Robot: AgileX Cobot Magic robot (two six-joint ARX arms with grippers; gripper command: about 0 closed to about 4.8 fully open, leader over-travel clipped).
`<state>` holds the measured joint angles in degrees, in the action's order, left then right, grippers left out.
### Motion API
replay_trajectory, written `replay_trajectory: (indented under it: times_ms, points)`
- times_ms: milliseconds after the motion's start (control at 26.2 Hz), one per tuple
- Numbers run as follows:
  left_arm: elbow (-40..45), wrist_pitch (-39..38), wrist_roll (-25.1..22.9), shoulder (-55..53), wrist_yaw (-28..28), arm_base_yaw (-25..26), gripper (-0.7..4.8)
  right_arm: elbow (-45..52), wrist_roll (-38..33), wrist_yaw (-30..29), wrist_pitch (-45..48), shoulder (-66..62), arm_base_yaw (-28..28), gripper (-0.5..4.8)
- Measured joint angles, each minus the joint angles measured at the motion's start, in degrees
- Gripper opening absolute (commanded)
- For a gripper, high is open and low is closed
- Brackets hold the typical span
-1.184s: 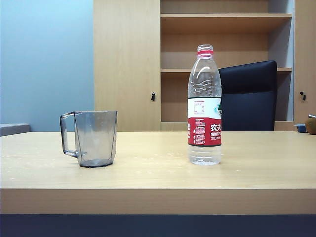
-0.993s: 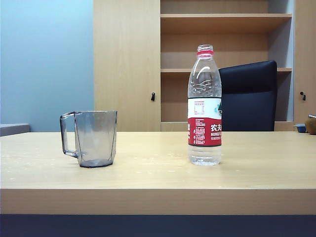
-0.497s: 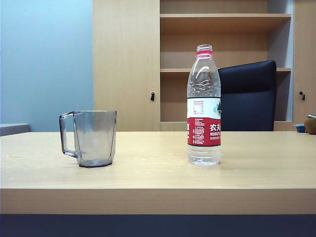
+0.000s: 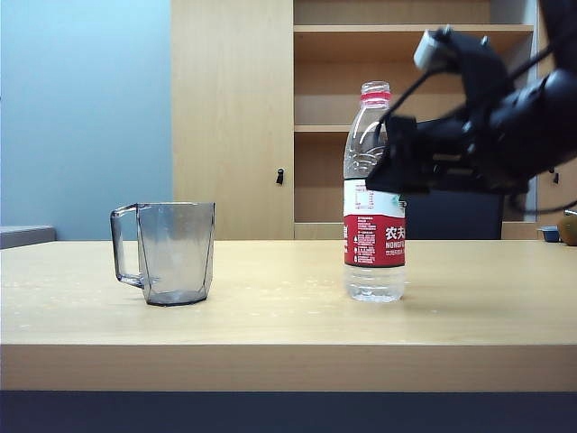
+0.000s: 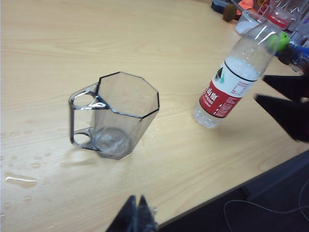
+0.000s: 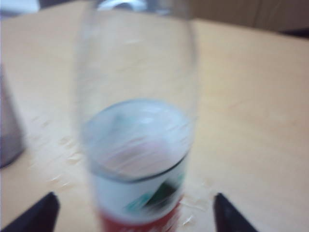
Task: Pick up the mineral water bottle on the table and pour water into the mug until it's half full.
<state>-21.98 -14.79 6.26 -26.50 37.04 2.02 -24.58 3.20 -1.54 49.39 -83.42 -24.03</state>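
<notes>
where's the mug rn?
Exterior view: the mug stands upright on the left of the table, handle pointing left, well apart from the mineral water bottle to its right.

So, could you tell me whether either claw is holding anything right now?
Nothing is held: the right claw stands open around the mineral water bottle; the left claw is shut, empty.

My right arm (image 4: 505, 126) is matte black, bulky and rounded, with a pale grey cap at its top and thin black cables looping along it. Both grippers' fingers (image 5: 285, 104) taper to flat black wedges (no markings I can read).
</notes>
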Motion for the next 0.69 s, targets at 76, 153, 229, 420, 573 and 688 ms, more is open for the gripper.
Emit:
replay_trajectory:
  times_ms: [76, 153, 229, 420, 573, 688]
  points:
    - [0.0, -0.1, 0.0, 0.1, 0.3, 0.0, -0.02, -0.3, 0.1, 0.5, 6.5, -5.2, 0.2, 4.79]
    - [0.0, -0.2, 0.0, 0.3, 0.8, 0.0, -0.02, -1.7, 0.0, 0.4, 13.1, -11.5, 0.2, 4.79]
    - [0.0, -0.5, 0.0, 0.4, 1.4, 0.0, -0.02, -4.6, -1.0, -0.7, 14.0, -15.8, 0.3, 4.79]
    - [0.0, -0.9, 0.0, 0.5, 1.6, 0.0, -0.02, -8.7, -3.4, -1.6, 14.1, -20.8, 0.1, 4.47]
    - [0.0, -1.4, 0.0, 0.6, 1.6, 0.0, -0.02, -10.4, -3.7, -1.0, 14.2, -21.5, 0.2, 2.39]
    - [0.0, -1.5, 0.0, 0.6, 1.6, 0.0, -0.02, -10.4, -3.6, -1.1, 14.0, -21.4, 0.2, 2.37]
